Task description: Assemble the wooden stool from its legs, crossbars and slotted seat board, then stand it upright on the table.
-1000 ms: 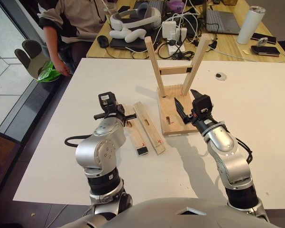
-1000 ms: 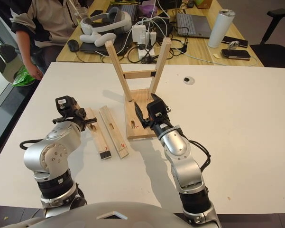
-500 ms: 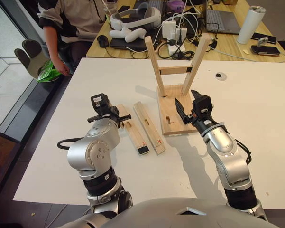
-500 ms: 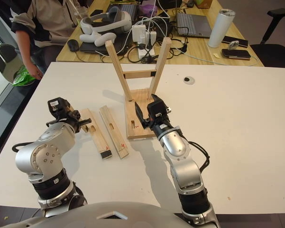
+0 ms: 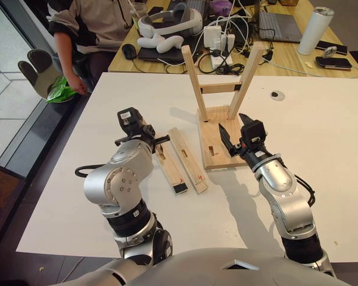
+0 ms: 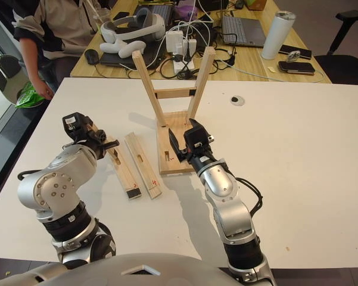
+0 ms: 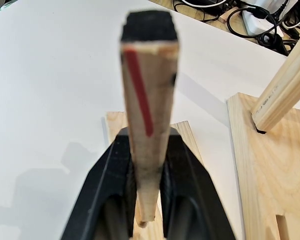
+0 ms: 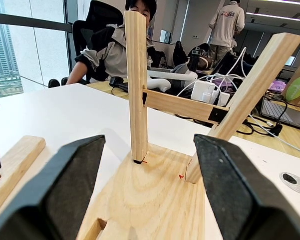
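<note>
While your left fingers (image 7: 110, 185) clamp a short pale wooden crossbar (image 7: 149, 80), black-tipped, your right fingers (image 8: 65, 185) gape wide, empty, over the slotted light-wood seat board (image 5: 211, 156); two loose wooden legs (image 5: 187, 159) lie at its 9 o'clock.

White table (image 5: 321, 179) carries the seat board (image 5: 218, 159) (lying flat) and two loose legs (image 5: 188, 161).

We see pale, bare wood with visible grain on the seat board (image 8: 150, 200) and the crossbar (image 7: 149, 100), whose end is matt black. The right fingers (image 8: 72, 185) look like matt black plastic; the surface (image 5: 321, 155) is smooth, matt white.
</note>
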Robot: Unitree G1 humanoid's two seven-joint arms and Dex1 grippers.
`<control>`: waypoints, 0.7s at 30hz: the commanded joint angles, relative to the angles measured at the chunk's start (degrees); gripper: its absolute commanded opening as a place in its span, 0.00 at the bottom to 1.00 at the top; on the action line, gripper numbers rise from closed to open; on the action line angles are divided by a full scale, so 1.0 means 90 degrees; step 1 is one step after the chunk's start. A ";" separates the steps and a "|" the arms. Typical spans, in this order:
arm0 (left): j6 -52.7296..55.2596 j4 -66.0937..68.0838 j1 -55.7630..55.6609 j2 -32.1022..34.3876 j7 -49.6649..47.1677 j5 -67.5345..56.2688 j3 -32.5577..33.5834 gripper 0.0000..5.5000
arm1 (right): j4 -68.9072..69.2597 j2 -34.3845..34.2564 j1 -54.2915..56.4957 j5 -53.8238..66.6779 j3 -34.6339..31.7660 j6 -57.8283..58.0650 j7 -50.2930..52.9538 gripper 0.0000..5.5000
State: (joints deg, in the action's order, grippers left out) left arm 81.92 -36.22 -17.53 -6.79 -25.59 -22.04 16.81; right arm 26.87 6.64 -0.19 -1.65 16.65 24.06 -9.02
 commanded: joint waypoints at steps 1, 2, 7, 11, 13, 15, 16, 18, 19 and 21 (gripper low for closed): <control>0.0228 0.0010 0.0677 -0.1331 0.0028 0.0074 -0.0147 0.07 | -0.0035 -0.0005 -0.0069 -0.0118 -0.0060 0.0092 0.0095 0.60; 0.0228 0.0031 0.0709 -0.1329 0.0025 0.0094 -0.0145 0.07 | -0.0039 -0.0004 -0.0058 -0.0123 -0.0064 0.0096 0.0092 0.60; 0.0248 0.0045 0.0816 -0.1253 0.0007 0.0174 -0.0191 0.07 | -0.0033 0.0042 -0.0054 -0.0120 -0.0092 0.0118 0.0095 0.60; 0.0303 0.0077 0.0837 -0.1288 0.0002 0.0207 -0.0161 0.07 | -0.0044 0.0047 -0.0033 -0.0128 -0.0108 0.0122 0.0112 0.60; 0.0333 0.0092 0.0834 -0.1288 0.0008 0.0232 -0.0167 0.07 | -0.0045 0.0042 -0.0037 -0.0134 -0.0111 0.0120 0.0126 0.60; 0.0319 0.0154 0.0865 -0.1291 0.0019 0.0277 -0.0222 0.07 | -0.0059 0.0038 -0.0033 -0.0136 -0.0112 0.0114 0.0137 0.60; 0.0307 0.0185 0.0890 -0.1280 0.0024 0.0296 -0.0263 0.07 | -0.0069 0.0036 -0.0025 -0.0136 -0.0111 0.0109 0.0139 0.60; 0.0279 0.0251 0.0944 -0.1284 0.0028 0.0316 -0.0307 0.07 | -0.0079 0.0037 -0.0010 -0.0133 -0.0122 0.0108 0.0141 0.60; 0.0266 0.0278 0.0961 -0.1284 0.0028 0.0322 -0.0320 0.07 | -0.0081 0.0040 -0.0008 -0.0134 -0.0128 0.0108 0.0141 0.60; 0.0239 0.0330 0.0987 -0.1284 0.0024 0.0334 -0.0326 0.07 | -0.0083 0.0041 -0.0003 -0.0136 -0.0133 0.0110 0.0146 0.60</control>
State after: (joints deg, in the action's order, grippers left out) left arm 84.21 -34.59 -17.22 -6.77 -25.44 -20.44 15.99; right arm 26.77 6.84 -0.16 -2.15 16.48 24.07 -8.05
